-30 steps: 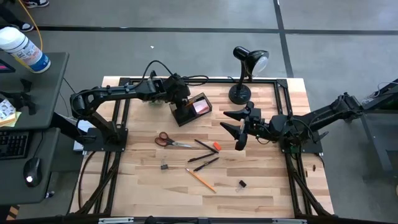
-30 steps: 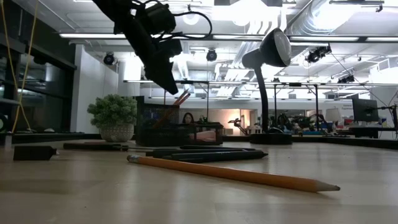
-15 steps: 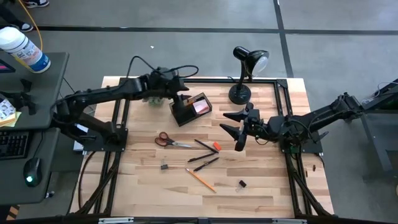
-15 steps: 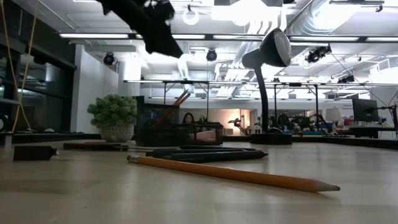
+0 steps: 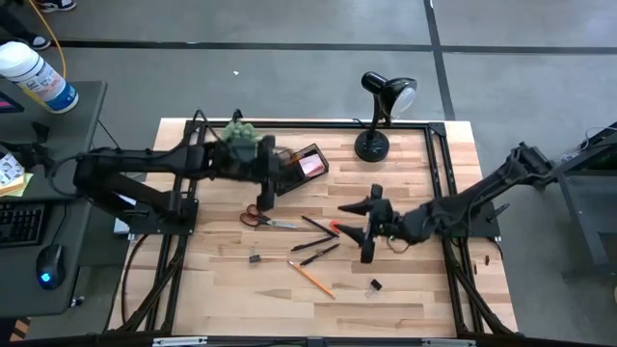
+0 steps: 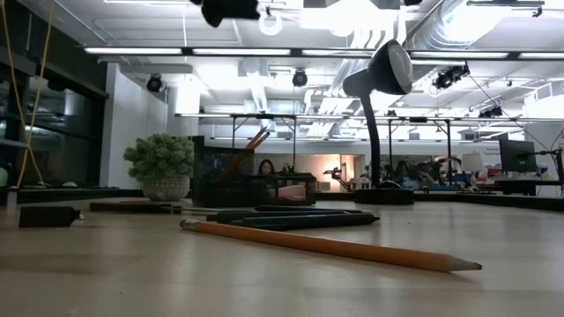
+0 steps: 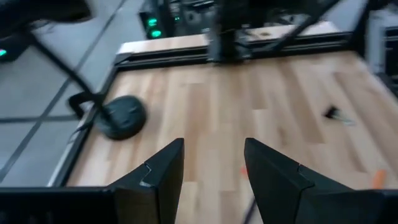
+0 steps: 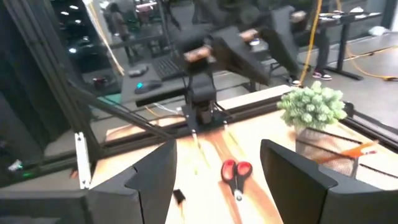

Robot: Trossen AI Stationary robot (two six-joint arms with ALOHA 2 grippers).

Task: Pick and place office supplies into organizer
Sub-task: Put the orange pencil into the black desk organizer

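Two grippers are spread and empty. Left gripper point(image 5: 263, 196) hangs above the red-handled scissors point(image 5: 258, 218), just at 9 o'clock of the organizer point(image 5: 295, 170). Right gripper point(image 5: 364, 231) hovers at 3 o'clock of the black pens point(image 5: 318, 239) and small red eraser point(image 5: 335, 227). An orange pencil point(image 5: 310, 278) lies toward 6 o'clock on the surface point(image 5: 415, 289). To do this well, I would centre the left gripper over the scissors' blades, descend squarely, then close. No writing is legible.

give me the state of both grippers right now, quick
Left gripper: open, holding nothing, above the wooden table.
Right gripper: open, holding nothing, facing the red-handled scissors.
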